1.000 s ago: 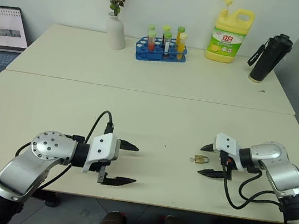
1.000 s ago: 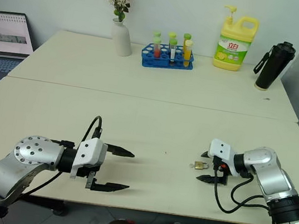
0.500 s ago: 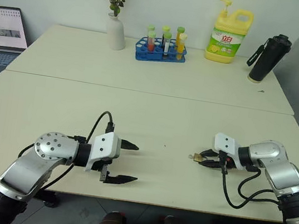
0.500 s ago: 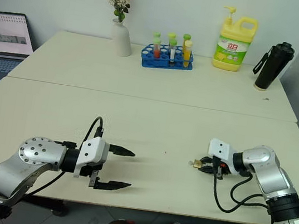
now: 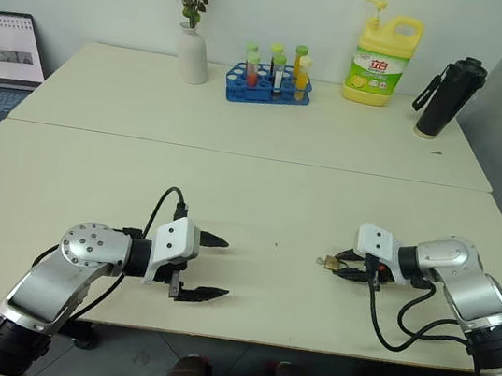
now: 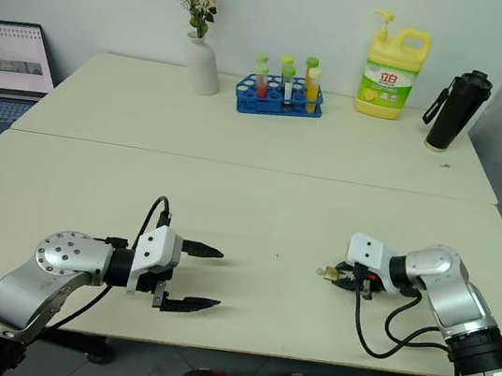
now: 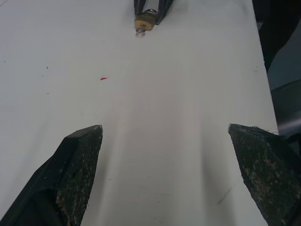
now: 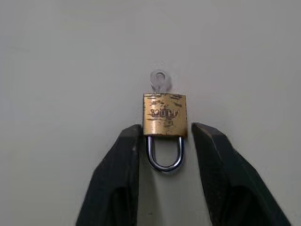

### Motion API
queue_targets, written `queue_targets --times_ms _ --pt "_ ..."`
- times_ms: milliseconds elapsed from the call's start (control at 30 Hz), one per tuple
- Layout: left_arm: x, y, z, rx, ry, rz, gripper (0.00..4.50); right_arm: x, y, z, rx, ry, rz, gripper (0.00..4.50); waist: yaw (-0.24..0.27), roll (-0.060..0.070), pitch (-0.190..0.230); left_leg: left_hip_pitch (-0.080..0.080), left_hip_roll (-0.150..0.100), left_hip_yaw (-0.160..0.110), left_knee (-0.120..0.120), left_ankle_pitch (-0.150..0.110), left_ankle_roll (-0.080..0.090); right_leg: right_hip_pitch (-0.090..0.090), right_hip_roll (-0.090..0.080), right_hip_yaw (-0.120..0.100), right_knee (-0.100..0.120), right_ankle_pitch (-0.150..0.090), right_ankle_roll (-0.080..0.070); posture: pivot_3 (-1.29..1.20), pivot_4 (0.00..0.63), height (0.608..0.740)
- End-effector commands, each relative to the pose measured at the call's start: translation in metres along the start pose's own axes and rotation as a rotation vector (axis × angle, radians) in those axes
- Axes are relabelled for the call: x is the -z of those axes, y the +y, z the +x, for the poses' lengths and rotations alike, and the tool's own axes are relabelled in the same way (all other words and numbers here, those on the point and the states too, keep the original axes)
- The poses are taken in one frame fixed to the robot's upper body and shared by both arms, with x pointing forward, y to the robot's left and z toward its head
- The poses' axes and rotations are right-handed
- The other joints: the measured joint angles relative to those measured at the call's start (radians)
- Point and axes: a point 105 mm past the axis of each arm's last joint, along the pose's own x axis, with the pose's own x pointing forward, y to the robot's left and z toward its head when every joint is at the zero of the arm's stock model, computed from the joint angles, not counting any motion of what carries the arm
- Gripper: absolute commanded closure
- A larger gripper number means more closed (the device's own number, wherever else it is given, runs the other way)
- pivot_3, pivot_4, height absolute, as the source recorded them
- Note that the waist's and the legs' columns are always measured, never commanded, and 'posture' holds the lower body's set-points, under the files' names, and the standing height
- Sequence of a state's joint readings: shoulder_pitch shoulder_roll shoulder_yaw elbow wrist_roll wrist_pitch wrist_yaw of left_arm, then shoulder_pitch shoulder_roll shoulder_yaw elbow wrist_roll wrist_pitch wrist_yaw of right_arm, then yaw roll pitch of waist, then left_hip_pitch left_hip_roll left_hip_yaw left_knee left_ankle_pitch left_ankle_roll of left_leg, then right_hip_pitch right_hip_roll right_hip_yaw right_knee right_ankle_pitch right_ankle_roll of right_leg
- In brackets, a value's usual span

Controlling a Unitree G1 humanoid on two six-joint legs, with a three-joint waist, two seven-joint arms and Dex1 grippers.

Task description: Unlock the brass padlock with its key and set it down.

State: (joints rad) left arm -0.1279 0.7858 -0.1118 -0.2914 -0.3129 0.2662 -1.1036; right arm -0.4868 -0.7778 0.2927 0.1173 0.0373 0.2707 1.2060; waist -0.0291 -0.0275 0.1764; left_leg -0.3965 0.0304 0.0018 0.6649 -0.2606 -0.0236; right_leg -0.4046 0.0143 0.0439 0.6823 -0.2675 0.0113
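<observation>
Your right gripper [image 8: 164,141] sits low on the near table [image 5: 259,199], toward its right side, w/ the brass padlock [image 8: 164,114] right at its fingertips: the two black fingers [image 8: 123,155] flank the silver shackle [image 8: 164,155] and the bottom corners of the brass body, one each side. Whether they actually pinch it you can't tell from here (there's a thin gap at the shackle, and the tips look to touch the body's corners), so call the jaws partly closed around the lock, grip not confirmed. The lock lies flat on the tabletop, shackle pointing back into the gripper, and a small silver key [image 8: 159,81] sticks out of the far end of the body. In the head views it's the small gold speck [image 5: 329,263] just off the right fingertips. Your left gripper [image 5: 203,265] hovers near the table's front edge, well apart from the lock, pointing across at it, fingers spread wide w/ nothing between them. On the far table: white vase [image 5: 194,53] w/ dried flowers, blue rack of test tubes [image 5: 271,76], yellow soap bottle [image 5: 380,61], black flask [image 5: 447,83]. A laptop [image 5: 4,57] sits off to the left.
</observation>
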Motion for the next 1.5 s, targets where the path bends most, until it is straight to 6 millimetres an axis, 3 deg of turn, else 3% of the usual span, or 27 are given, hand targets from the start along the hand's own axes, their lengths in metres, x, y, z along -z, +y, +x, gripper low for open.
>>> queue_targets --times_ms 33,67,667,1100,1200,1367,1500 --pt "-0.007 0.002 -0.001 -0.006 -0.019 0.034 0.0 0.008 -0.001 -0.002 0.021 0.033 0.057 1.48 0.0 0.0 0.0 0.0 0.0 0.0 0.0 0.0 0.0 0.0 0.0 0.0 0.0 0.0 0.0 0.0 0.15 0.74" --pt "-0.007 0.002 0.0 -0.006 -0.019 0.034 0.0 0.007 -0.001 -0.003 0.024 0.022 0.064 1.16 0.0 0.0 0.0 0.0 0.0 0.0 0.0 0.0 0.0 0.0 0.0 0.0 0.0 0.0 0.0 0.0 0.15 0.74" --pt "-0.004 -0.002 0.0 -0.01 -0.009 0.03 0.0 -0.008 0.011 0.0 0.021 -0.053 0.255 1.16 0.0 0.0 0.0 -0.001 0.0 -0.001 -0.001 0.0 0.0 0.0 0.0 0.0 -0.001 0.0 0.0 0.0 0.15 0.74" --pt "-0.005 0.0 0.001 -0.005 -0.005 0.04 0.0 0.002 0.011 0.012 0.085 -0.03 0.269 1.16 -0.003 -0.001 -0.001 0.0 0.001 0.0 0.0 0.0 0.0 0.0 0.0 0.0 0.0 -0.002 0.004 0.0 0.15 0.74" --pt "-0.005 0.0 0.001 -0.004 -0.004 0.04 0.0 0.004 0.011 0.012 0.082 -0.028 0.279 1.75 -0.003 -0.001 -0.001 0.0 0.001 0.0 0.0 0.0 0.0 0.0 0.0 0.0 0.0 -0.002 0.004 0.0 0.15 0.74" --pt "-0.005 0.0 0.001 -0.005 -0.004 0.038 0.0 0.005 0.011 0.013 0.081 -0.005 0.216 3.46 -0.003 -0.001 -0.001 0.0 0.001 0.0 -0.001 0.0 0.0 0.0 0.0 0.0 0.0 -0.002 0.004 0.0 0.15 0.74" --pt "-0.006 0.004 0.0 -0.035 -0.025 0.015 0.0 -0.003 0.011 0.013 0.098 -0.016 0.107 3.6 -0.003 -0.001 -0.001 0.0 0.001 0.0 0.0 0.0 0.0 0.0 0.0 0.0 0.0 -0.002 0.004 0.0 0.15 0.74"
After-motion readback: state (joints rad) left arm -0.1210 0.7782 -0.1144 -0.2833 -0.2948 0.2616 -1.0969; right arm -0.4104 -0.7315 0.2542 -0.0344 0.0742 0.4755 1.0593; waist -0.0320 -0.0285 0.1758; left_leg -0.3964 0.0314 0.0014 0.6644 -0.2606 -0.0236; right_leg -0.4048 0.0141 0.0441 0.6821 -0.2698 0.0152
